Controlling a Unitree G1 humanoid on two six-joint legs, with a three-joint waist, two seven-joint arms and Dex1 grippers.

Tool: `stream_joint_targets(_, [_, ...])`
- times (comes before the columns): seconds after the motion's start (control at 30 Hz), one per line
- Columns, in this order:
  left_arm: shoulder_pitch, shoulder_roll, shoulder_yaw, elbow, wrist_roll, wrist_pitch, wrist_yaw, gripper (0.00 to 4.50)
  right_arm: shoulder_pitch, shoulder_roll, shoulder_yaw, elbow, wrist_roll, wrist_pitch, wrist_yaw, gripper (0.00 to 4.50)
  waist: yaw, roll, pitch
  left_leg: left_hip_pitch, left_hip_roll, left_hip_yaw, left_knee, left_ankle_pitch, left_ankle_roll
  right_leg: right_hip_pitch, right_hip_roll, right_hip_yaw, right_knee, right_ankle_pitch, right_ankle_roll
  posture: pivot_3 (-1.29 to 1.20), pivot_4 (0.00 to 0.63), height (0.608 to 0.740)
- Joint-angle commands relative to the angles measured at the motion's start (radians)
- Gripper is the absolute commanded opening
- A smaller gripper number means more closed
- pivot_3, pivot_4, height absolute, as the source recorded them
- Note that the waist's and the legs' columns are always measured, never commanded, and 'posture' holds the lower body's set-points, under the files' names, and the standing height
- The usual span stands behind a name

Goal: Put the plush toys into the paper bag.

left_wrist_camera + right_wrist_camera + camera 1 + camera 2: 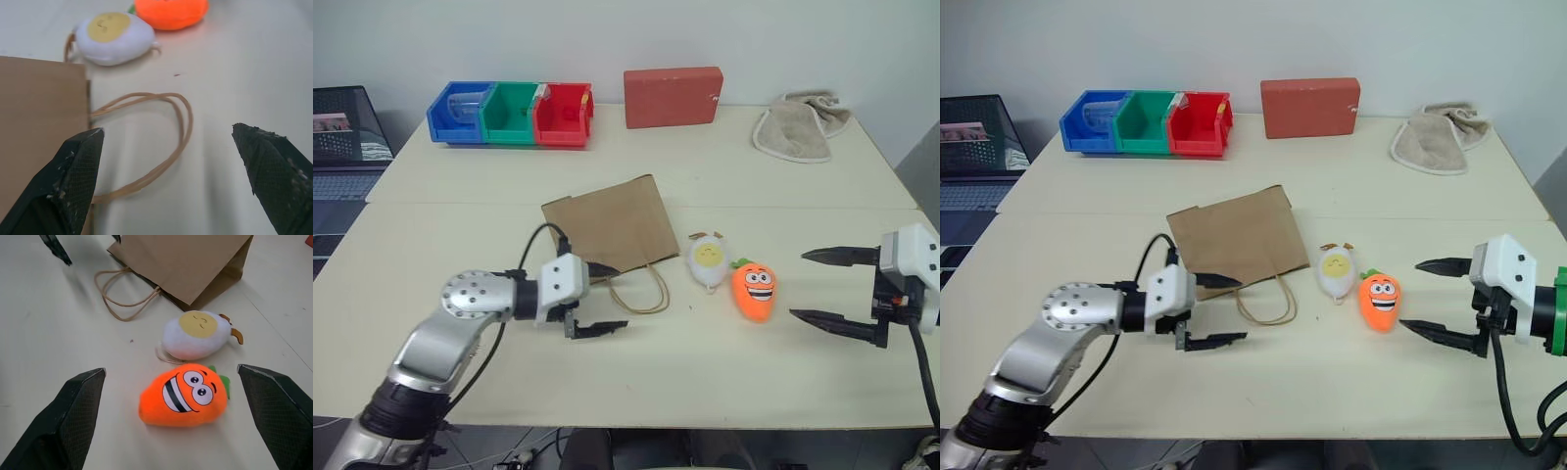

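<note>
Plush toys, egg [708, 260] and carrot [754, 288], lie between grippers; right gripper [816, 286] wide, left gripper [603, 299] wide beside paper bag [607, 223] handles.

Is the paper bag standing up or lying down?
Lying down. The paper bag rests flat on the table, its handles spread on the tabletop beside the egg toy.

Plush toys [732, 274] lie beside flat paper bag [607, 227].

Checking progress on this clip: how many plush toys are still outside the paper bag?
2. The white egg toy lies on the table just right of the flat paper bag; the orange carrot toy lies beside it, nearer the right gripper. The bag's inside is hidden.
</note>
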Motion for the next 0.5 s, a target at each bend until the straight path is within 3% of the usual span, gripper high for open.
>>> stream_joint_targets(0.03, [-0.036, -0.042, -0.063, 0.054, 0.067, -0.08, -0.002, 4.48, 0.007, 0.005, 0.003, -0.065, 0.024, 0.026, -0.024, 4.5, 0.002, 0.0, 0.0, 0.0, 0.0, 0.0, 0.0, 0.0, 0.0, 0.0, 0.0, 0.0, 0.0, 0.0, 0.0, 0.0, 0.15, 0.74])
stream_joint_targets(0.2, [-0.074, -0.11, -0.09, 0.159, 0.11, -0.151, 0.017, 4.48, 0.003, 0.015, 0.008, -0.102, 0.049, 0.059, -0.052, 4.5, 0.007, 0.0, 0.0, 0.0, 0.0, 0.0, 0.0, 0.0, 0.0, 0.0, 0.0, 0.0, 0.0, 0.0, 0.0, 0.0, 0.15, 0.74])
stream_joint_targets(0.23, [-0.079, -0.121, -0.091, 0.176, 0.114, -0.161, 0.02, 4.3, 0.002, 0.017, 0.011, -0.107, 0.052, 0.062, -0.057, 4.5, 0.008, 0.0, 0.0, 0.0, 0.0, -0.001, 0.0, 0.0, 0.0, 0.0, 0.0, -0.001, 0.0, 0.0, 0.0, 0.0, 0.15, 0.74])
stream_joint_targets(0.3, [-0.087, -0.136, -0.089, 0.203, 0.123, -0.181, 0.02, 3.91, 0.006, 0.02, 0.016, -0.12, 0.064, 0.071, -0.061, 4.5, 0.008, 0.0, 0.0, 0.0, 0.0, -0.001, 0.001, 0.0, 0.0, 0.0, 0.0, -0.001, 0.0, 0.0, 0.0, 0.0, 0.15, 0.74])
stream_joint_targets(0.5, [-0.11, -0.152, -0.098, 0.25, 0.128, -0.211, -0.006, 1.96, 0.011, 0.036, 0.037, -0.14, 0.063, 0.074, -0.082, 4.5, 0.009, 0.0, 0.0, -0.001, 0.0, -0.002, 0.001, 0.0, 0.0, 0.0, 0.0, -0.001, 0.001, 0.0, 0.0, 0.0, 0.15, 0.74])
